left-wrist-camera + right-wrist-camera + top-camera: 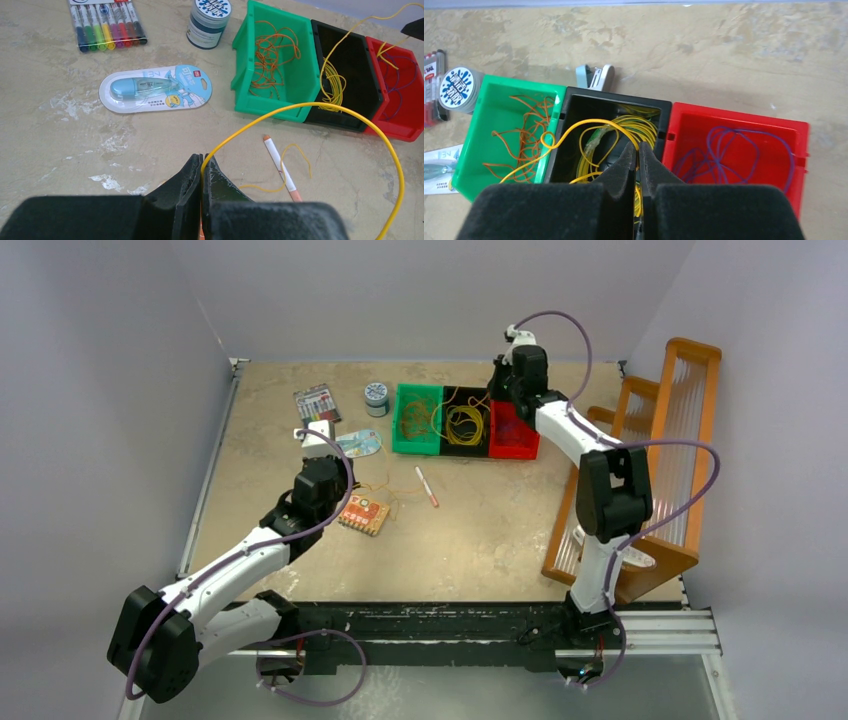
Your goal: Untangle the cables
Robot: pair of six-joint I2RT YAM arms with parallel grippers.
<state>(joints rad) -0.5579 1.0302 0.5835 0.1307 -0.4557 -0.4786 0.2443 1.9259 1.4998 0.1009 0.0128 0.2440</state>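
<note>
My left gripper [202, 159] is shut on a thin yellow cable [310, 104]. The cable arcs up from the jaws, bends right and runs off the bottom edge. In the top view this gripper [340, 502] hangs beside the orange spiral notebook. My right gripper [636, 147] is shut on a yellow cable strand [589, 122] above the black bin [574, 100], which holds a yellow coil [332, 85]. Orange-red cables [270, 55] lie in the green bin [300, 107]. Purple-blue cables [729, 150] lie in the red bin [739, 112]. A loose yellow strand [295, 150] lies across a pen.
A marker pack [107, 25], a correction tape pack [155, 89] and a small jar [209, 20] lie at the far left. A white pen [280, 162] lies mid-table. The orange spiral notebook [363, 513] sits beside my left gripper. A wooden rack [660, 460] stands on the right.
</note>
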